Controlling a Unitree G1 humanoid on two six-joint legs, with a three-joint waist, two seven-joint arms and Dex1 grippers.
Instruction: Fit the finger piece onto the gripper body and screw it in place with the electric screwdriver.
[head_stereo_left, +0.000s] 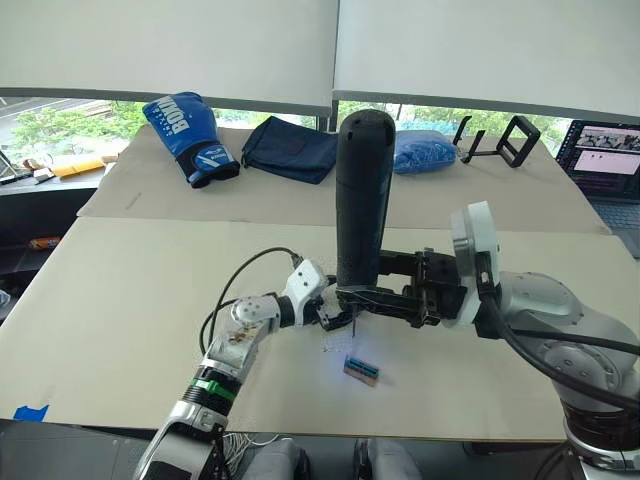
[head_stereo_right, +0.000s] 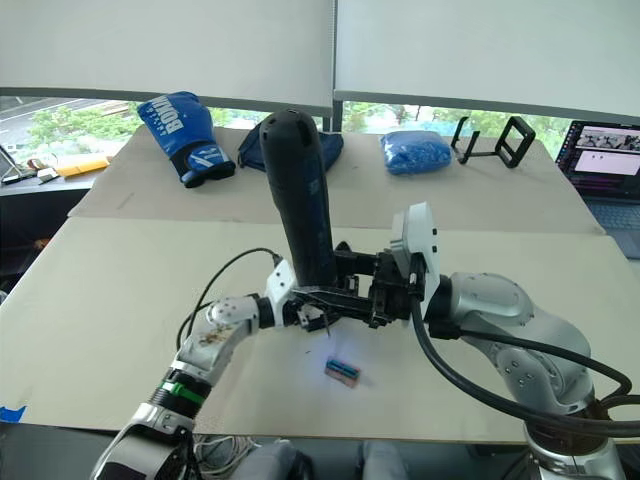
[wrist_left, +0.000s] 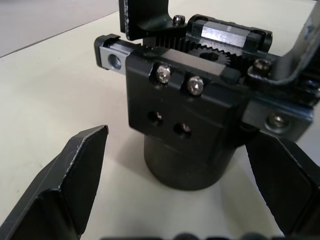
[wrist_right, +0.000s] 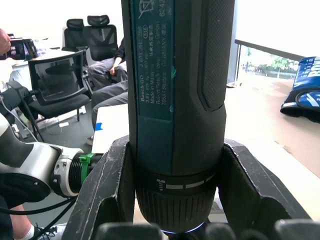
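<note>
Nearest the front edge of the tabletop (head_stereo_left: 120, 300) lay a small green-brown block (head_stereo_left: 361, 369), lit bluish by the screwdriver's light. Just behind it the two arms met near the middle of the front half of the tabletop.

Right gripper (wrist_right: 172, 200) was clamped on the screwdriver (head_stereo_left: 361, 205), one finger on each side of the handle just above its collar. It held the tool upright, bit down, which I judge suited driving a screw straight down into the part below.

Left gripper (wrist_left: 175, 185) had its jaws apart. The body (wrist_left: 185, 115) sat between the fingers (wrist_left: 70, 185), with a visible gap to the finger on one side; whether the other finger touched it could not be told. From the wrist, the body showed two silvery screws above two empty holes on its near face, gear teeth and metal on top. It appeared to rest on the tabletop on its round base, so the open jaws seemed to fence it rather than grip it.

Which part was the finger piece could not be told.

Along the far edge lay a boxing glove (head_stereo_left: 190, 135), a dark bag (head_stereo_left: 290, 148) and a blue bundle (head_stereo_left: 425, 152).
</note>
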